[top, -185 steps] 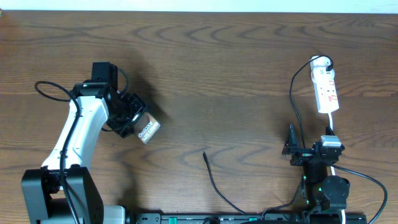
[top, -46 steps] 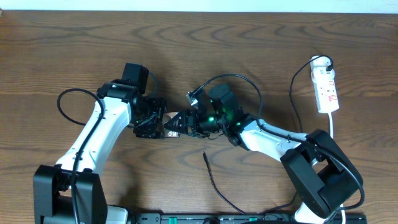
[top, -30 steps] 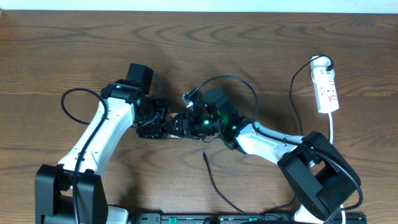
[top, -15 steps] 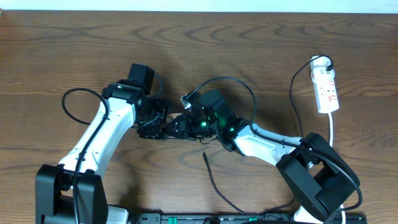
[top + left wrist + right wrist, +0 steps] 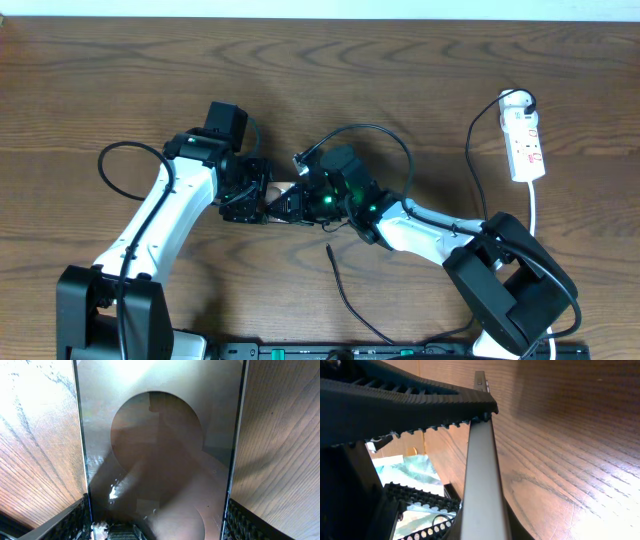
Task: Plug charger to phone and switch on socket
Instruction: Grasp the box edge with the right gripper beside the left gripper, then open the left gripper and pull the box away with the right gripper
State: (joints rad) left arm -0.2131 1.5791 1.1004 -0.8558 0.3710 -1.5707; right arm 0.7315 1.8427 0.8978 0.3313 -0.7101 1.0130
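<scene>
Over the middle of the brown wood-grain desk (image 5: 420,80), the white-armed left end effector (image 5: 258,205) clasps the flat, glossy bronze phone (image 5: 160,450) across its width. The black right end effector (image 5: 292,205) pinches the phone's far end through its thickness. The phone's long axis runs left to right between them. The small white power strip socket (image 5: 524,145) lies near the right edge. The thin black charger cable (image 5: 345,295) trails from the front edge, its plug tip pointing at the arms.

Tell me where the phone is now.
Seen from overhead, the phone is near the middle of the table, slightly left, held between the left gripper and the right gripper.
</scene>
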